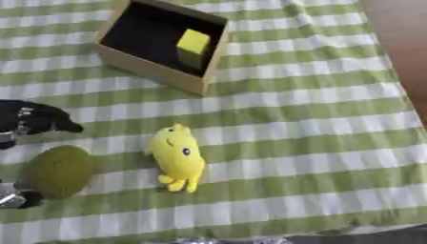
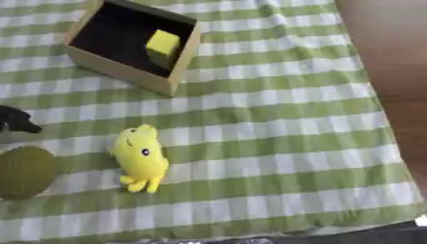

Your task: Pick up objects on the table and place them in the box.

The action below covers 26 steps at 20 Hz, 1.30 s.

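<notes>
A wooden box (image 1: 152, 72) with a dark inside stands at the upper left, tilted askew, and a yellow block (image 1: 193, 44) lies in it. On the green-and-white checked cloth (image 1: 309, 119) a yellow plush toy (image 1: 177, 157) lies below the box. Left of the toy sits a round olive-green object (image 1: 58, 170). My left hand (image 1: 33, 119) comes in from the left edge. Its black fingers hang just above the green object, and another part of it (image 1: 13, 198) shows at the object's lower left. The fingers are not closed round the object. My right hand is out of sight.
The cloth ends at the right, where a brown surface (image 2: 392, 57) shows beyond the table edge. The cloth's front edge runs along the bottom of both views. The right half of the cloth carries nothing.
</notes>
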Motion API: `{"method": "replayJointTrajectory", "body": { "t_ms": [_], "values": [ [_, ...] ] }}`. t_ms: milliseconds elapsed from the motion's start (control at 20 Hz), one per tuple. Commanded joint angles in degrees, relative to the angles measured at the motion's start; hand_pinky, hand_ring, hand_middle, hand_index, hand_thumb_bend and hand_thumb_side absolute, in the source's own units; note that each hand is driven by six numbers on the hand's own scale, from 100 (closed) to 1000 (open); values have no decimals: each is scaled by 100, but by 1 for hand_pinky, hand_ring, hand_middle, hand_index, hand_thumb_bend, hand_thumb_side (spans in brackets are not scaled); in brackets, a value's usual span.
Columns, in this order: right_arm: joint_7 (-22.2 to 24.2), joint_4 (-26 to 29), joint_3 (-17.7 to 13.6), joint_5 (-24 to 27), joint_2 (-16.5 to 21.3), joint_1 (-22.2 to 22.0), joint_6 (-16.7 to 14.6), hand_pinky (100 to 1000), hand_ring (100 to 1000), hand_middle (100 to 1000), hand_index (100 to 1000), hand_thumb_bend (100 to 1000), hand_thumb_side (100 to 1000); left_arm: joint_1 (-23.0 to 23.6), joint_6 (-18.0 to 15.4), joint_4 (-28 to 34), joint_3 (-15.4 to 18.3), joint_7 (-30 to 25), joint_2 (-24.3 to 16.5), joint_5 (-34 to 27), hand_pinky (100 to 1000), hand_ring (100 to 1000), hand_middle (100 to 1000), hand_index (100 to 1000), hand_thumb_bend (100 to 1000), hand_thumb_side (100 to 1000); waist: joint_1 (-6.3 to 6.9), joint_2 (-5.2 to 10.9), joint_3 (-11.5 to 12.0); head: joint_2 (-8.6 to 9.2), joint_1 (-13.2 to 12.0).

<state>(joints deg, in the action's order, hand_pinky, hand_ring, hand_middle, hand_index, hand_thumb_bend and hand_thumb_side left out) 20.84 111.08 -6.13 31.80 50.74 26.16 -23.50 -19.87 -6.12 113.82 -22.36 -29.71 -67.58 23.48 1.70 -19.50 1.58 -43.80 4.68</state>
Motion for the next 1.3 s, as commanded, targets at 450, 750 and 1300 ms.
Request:
{"method": "replayJointTrajectory", "body": {
  "t_ms": [450,750,1300],
  "values": [
    [194,-77,-109,-38,102,-19,140,1000,1000,473,882,100,470,-8,422,77,-186,71,-165,674,957,954,836,963,678,307,102,190,-52,-1,-61],
    [251,-121,-147,-69,57,-78,226,1000,1000,467,882,100,470,-49,656,77,-283,-128,-102,811,951,938,831,955,669,318,123,184,-90,3,-97],
    [368,-213,-259,-109,-33,-224,365,1000,1000,456,882,100,470,-235,1161,77,-463,-264,154,995,882,886,764,901,562,320,109,172,-139,0,-142]
  ]
}}
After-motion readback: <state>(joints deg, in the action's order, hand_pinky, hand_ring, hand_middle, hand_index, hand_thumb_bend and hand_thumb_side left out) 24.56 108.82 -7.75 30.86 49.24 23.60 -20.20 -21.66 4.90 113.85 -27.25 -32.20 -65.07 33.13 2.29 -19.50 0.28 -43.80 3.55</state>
